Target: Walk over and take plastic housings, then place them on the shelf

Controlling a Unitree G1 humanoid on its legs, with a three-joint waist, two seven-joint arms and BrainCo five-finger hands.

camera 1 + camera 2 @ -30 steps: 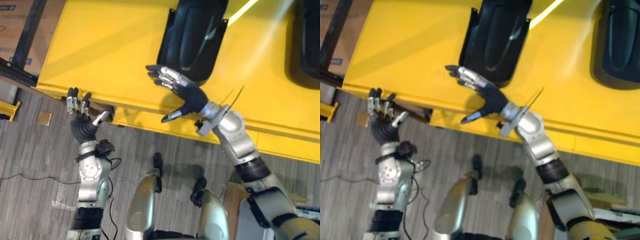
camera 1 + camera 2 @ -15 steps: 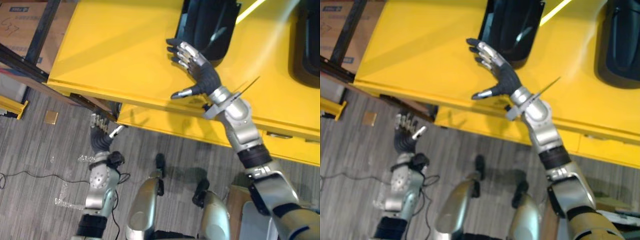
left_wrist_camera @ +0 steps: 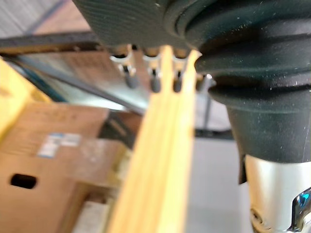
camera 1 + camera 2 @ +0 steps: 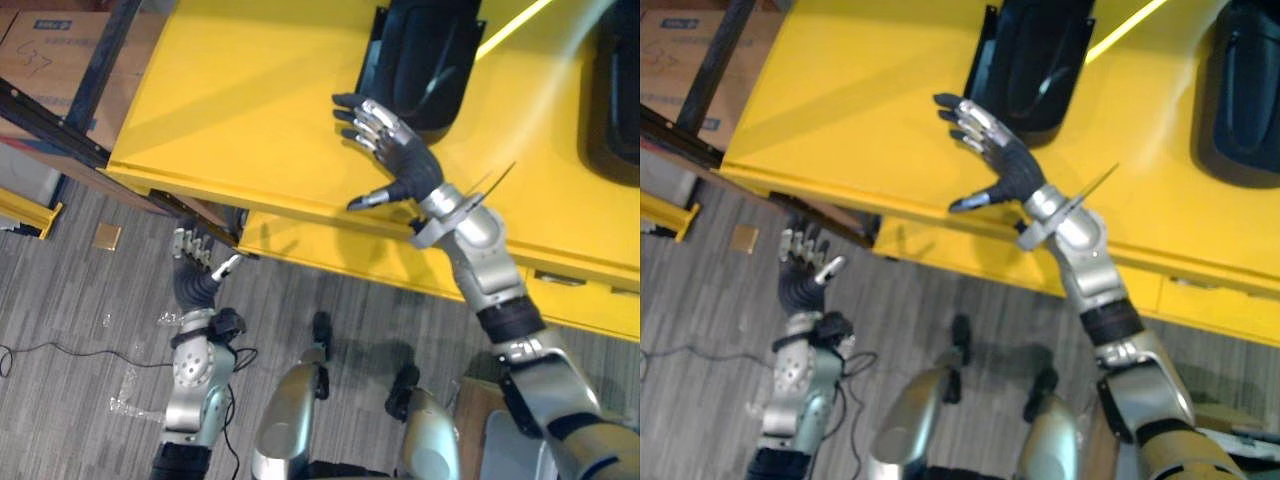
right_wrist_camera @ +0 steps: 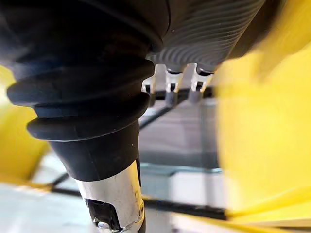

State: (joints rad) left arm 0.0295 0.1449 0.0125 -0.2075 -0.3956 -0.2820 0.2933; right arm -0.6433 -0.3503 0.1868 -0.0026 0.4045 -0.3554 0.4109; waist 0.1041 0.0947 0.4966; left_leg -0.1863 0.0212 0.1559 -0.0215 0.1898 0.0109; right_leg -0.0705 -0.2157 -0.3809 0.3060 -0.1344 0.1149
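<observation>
A black plastic housing (image 4: 425,55) lies on the yellow table (image 4: 250,100) near its front edge. My right hand (image 4: 400,160) hovers open over the table just in front of that housing, fingers spread, thumb out, touching nothing. A second black housing (image 4: 615,90) lies further right on the table. My left hand (image 4: 195,270) is raised open below the table's front left corner, over the floor, holding nothing. In the left wrist view its straight fingers (image 3: 153,80) point past the yellow table edge (image 3: 160,160).
A dark metal shelf frame (image 4: 60,100) runs along the left of the table. Cardboard boxes (image 4: 55,50) stand behind it. A small tan block (image 4: 106,236) lies on the grey floor at the left. A yellow beam (image 4: 25,210) sits at far left.
The camera has shifted, and the table sits slightly lower and to the right. My right hand stays before the housing. My left hand has shifted a little sideways below the table corner.
</observation>
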